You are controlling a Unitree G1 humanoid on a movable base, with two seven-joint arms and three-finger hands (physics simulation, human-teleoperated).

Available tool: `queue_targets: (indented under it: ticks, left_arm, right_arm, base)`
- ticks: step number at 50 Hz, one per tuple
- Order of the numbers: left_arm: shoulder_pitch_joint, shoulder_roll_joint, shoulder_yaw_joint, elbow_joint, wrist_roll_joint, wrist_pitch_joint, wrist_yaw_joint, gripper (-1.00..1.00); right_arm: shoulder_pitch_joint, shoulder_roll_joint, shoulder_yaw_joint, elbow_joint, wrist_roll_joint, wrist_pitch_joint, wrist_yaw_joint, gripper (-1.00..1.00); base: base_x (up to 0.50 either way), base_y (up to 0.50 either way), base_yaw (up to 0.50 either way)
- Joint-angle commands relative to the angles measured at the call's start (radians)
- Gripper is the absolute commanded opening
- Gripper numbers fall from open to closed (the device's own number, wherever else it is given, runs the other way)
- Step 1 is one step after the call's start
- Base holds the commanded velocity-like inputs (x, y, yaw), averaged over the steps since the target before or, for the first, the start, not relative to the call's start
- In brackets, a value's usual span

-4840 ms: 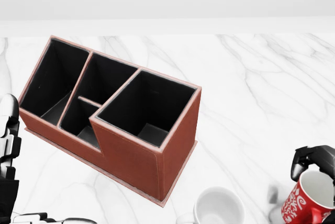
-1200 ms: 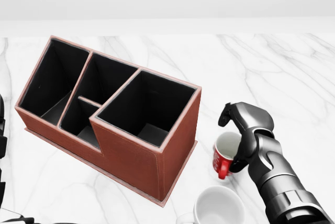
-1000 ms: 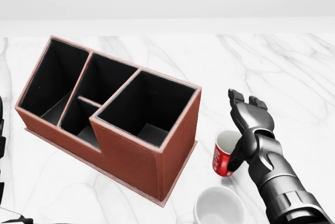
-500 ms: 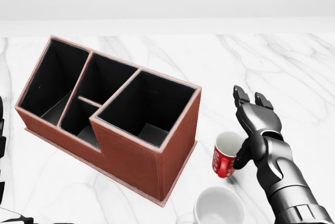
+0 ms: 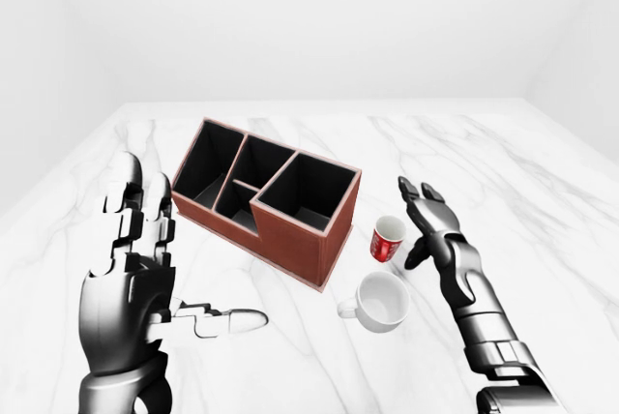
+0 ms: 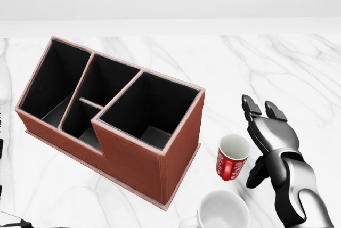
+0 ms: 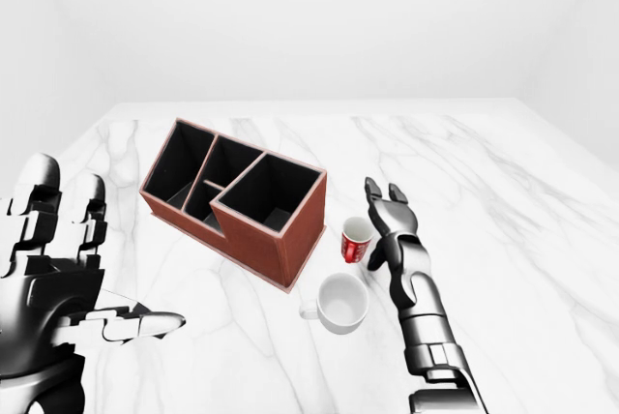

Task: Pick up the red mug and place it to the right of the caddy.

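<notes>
A: Where is the red mug (image 6: pixel 233 157) now?

B: It stands upright on the bench (image 6: pixel 277 68), low in the head view and right of centre, just beside the caddy's (image 6: pixel 114 113) right-hand end with a sliver of marble showing between them. Its mouth faces up, and a white mug (image 6: pixel 222 211) sits just below it at the bottom edge of the frame.

A: And what has changed?

B: A second or so ago the right hand (image 6: pixel 270 138) was already open beside the red mug. Now its fingers (image 6: pixel 250 105) are spread wide apart and the hand has drawn off to the right of the mug; only the thumb hangs near its lower right side, and I cannot tell whether it touches. The mug itself has barely shifted since the release.

A: So the mug is let go?

B: It looks so. It rests on the bench on its own, to the right of the caddy, so I judge the placing is done or very nearly so, and what remains is to pull the arm clear without nudging it.

A: The other hand?

B: The left hand (image 5: pixel 135 279) is raised at the lower left of the left-eye view, fingers apart, holding nothing, well apart from the caddy.
</notes>
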Motion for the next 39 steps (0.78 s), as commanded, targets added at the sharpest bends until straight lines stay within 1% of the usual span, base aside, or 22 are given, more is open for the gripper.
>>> queue_targets:
  ticks: [1, 2, 3, 9, 10, 12, 15, 18, 22, 23, 27, 28, 30, 31, 34, 35, 37, 38, 39]
  left_arm:
    - [0.010, 0.001, -0.017, 0.002, 0.011, 0.000, 0.002, 1.00]
    - [0.012, 0.002, -0.019, 0.001, 0.011, 0.000, 0.003, 1.00]
    - [0.012, 0.003, -0.018, 0.004, 0.009, 0.000, 0.002, 1.00]
    - [0.018, 0.002, -0.016, -0.015, 0.005, 0.000, 0.001, 1.00]
    - [0.018, 0.001, -0.016, -0.015, 0.005, 0.000, 0.001, 1.00]
    - [0.021, 0.001, -0.017, -0.018, 0.006, 0.000, 0.000, 1.00]
    - [0.022, 0.001, -0.019, -0.023, 0.008, 0.000, 0.000, 1.00]
    - [0.021, 0.001, -0.020, -0.022, 0.009, 0.000, 0.001, 1.00]
    - [0.027, 0.001, -0.024, -0.024, 0.011, 0.000, 0.001, 1.00]
    - [0.030, 0.001, -0.027, -0.029, 0.011, 0.000, 0.001, 1.00]
    - [0.038, 0.001, -0.027, -0.042, 0.010, 0.000, -0.001, 1.00]
    - [0.045, 0.000, -0.028, -0.048, 0.009, 0.000, -0.003, 1.00]
    - [0.049, -0.001, -0.029, -0.052, 0.010, 0.000, -0.006, 1.00]
    - [0.058, -0.003, -0.033, -0.065, 0.011, 0.000, -0.007, 1.00]
    - [0.064, -0.004, -0.036, -0.072, 0.012, 0.000, -0.009, 1.00]
    - [0.066, -0.004, -0.040, -0.076, 0.015, 0.000, -0.009, 1.00]
    - [0.071, -0.004, -0.045, -0.075, 0.017, 0.000, -0.009, 1.00]
    - [0.080, -0.004, -0.051, -0.073, 0.021, 0.000, -0.010, 1.00]
    - [0.082, -0.003, -0.054, -0.077, 0.022, 0.000, -0.008, 1.00]
  right_arm:
    - [0.097, -0.016, -0.079, -0.338, 0.011, 0.000, 0.202, 1.00]
    - [0.097, -0.019, -0.091, -0.374, 0.016, 0.000, 0.229, 1.00]
    - [0.085, -0.030, -0.117, -0.444, 0.029, 0.000, 0.284, 1.00]
    - [0.049, -0.087, -0.193, -0.624, 0.061, 0.000, 0.454, 1.00]
    - [0.049, -0.088, -0.194, -0.626, 0.062, 0.000, 0.457, 1.00]
    - [0.043, -0.109, -0.220, -0.691, 0.071, 0.000, 0.517, 1.00]
    - [0.038, -0.130, -0.262, -0.786, 0.102, 0.000, 0.529, 1.00]
    - [0.047, -0.141, -0.281, -0.839, 0.124, 0.000, 0.529, 1.00]
    - [0.076, -0.142, -0.328, -1.006, 0.177, 0.000, 0.529, 1.00]
    - [0.103, -0.137, -0.342, -1.070, 0.187, 0.000, 0.529, 1.00]
    - [0.183, -0.097, -0.394, -1.249, 0.245, 0.000, 0.529, 1.00]
    - [0.210, -0.079, -0.421, -1.308, 0.276, 0.000, 0.529, 1.00]
    - [0.221, -0.076, -0.430, -1.332, 0.290, 0.000, 0.529, 1.00]
    - [0.261, -0.048, -0.480, -1.408, 0.336, 0.000, 0.529, 1.00]
    - [0.304, 0.021, -0.566, -1.443, 0.414, 0.000, 0.529, 1.00]
    - [0.326, 0.075, -0.635, -1.444, 0.467, 0.000, 0.529, 1.00]
    - [0.340, 0.137, -0.714, -1.444, 0.530, 0.000, 0.529, 1.00]
    - [0.384, 0.191, -0.774, -1.444, 0.595, 0.000, 0.529, 1.00]
    - [0.405, 0.214, -0.794, -1.444, 0.625, 0.000, 0.529, 1.00]
  base:
    - [0.00, 0.00, 0.00]
    - [0.00, 0.00, 0.00]
    - [0.00, 0.00, 0.00]
    - [0.00, 0.00, 0.00]
    - [0.00, 0.00, 0.00]
    - [0.00, 0.00, 0.00]
    - [0.00, 0.00, 0.00]
    - [0.00, 0.00, 0.00]
    - [0.00, 0.00, 0.00]
    - [0.00, 0.00, 0.00]
    - [0.00, 0.00, 0.00]
    - [0.00, 0.00, 0.00]
    - [0.00, 0.00, 0.00]
    - [0.00, 0.00, 0.00]
    - [0.00, 0.00, 0.00]
    - [0.00, 0.00, 0.00]
    - [0.00, 0.00, 0.00]
    - [0.00, 0.00, 0.00]
    - [0.00, 0.00, 0.00]
